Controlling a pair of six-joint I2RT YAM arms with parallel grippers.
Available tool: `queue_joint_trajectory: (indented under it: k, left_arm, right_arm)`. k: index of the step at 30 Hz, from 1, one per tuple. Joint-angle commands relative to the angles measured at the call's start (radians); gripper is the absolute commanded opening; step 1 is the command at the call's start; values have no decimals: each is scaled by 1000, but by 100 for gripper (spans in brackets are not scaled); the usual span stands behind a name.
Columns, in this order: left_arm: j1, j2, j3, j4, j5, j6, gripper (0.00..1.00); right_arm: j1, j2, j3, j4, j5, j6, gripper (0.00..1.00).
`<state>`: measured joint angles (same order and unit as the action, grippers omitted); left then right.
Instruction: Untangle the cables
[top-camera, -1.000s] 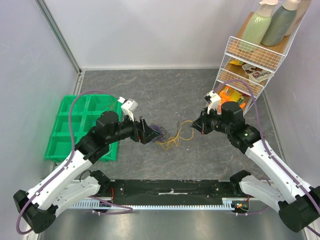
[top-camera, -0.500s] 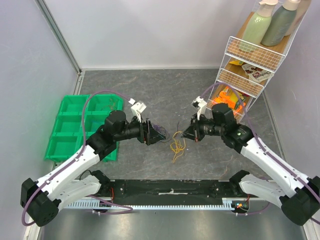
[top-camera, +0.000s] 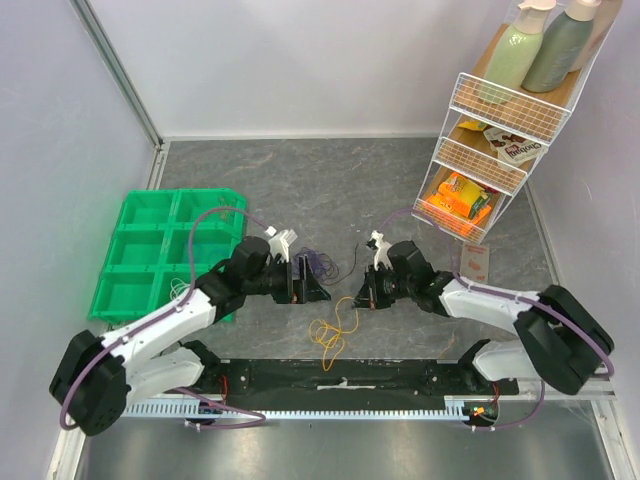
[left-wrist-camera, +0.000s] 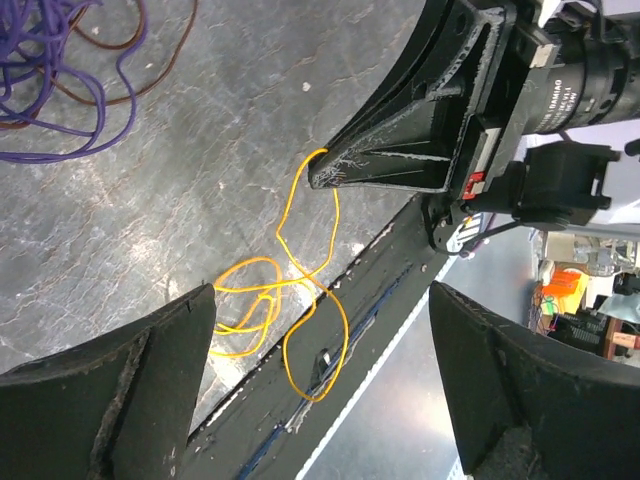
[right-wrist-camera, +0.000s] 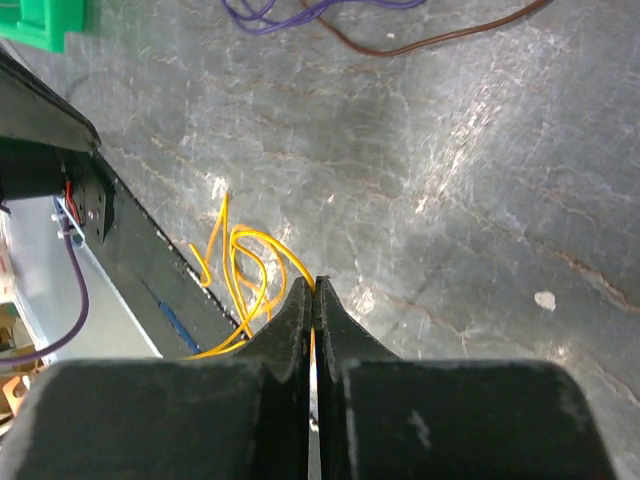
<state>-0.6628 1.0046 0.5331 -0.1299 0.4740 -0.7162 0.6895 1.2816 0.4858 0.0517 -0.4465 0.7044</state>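
The yellow cable (top-camera: 330, 335) runs from my right gripper (top-camera: 363, 296) down to loops near the table's near edge. In the right wrist view the right gripper (right-wrist-camera: 315, 287) is shut on the yellow cable (right-wrist-camera: 250, 265). My left gripper (top-camera: 312, 285) is open and empty, its fingers (left-wrist-camera: 110, 400) wide apart above the table. The purple cable bundle (top-camera: 318, 264) lies on the table just behind the left gripper. It also shows in the left wrist view (left-wrist-camera: 60, 90) with a brown cable (left-wrist-camera: 110, 95). A thin black wire (top-camera: 352, 258) lies nearby.
A green compartment tray (top-camera: 150, 250) sits at the left. A white wire rack (top-camera: 480, 130) with bottles and snack packs stands at the back right. A small packet (top-camera: 473, 262) lies by it. The black base plate (top-camera: 340, 375) runs along the near edge.
Both grippers have moved toward the near edge and closer together. The right gripper has drawn the yellow cable away from the purple bundle, which now lies on the table behind the left gripper.
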Motion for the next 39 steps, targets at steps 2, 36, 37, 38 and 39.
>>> queue_joint_trajectory:
  k: [2,36,37,38,39]
  left_arm:
    - [-1,136,53,9,23,-37,93]
    - [-595,635,449,-396,-640,495,97]
    - [-595,640,447,-392,-638,495,94]
    - [-597,647,447,-392,-634,494,91]
    - [-595,657,449,-392,-620,492,86]
  right_arm:
    - [-5,97,40,149,9,41,0]
    - [-21,111,27,117,-38,-14,0]
    - [-21,110,24,119,-38,-13,0]
    - [-21,113,22,119,-38,-13,0]
    - [-22,111,22,119,-40,-13,0]
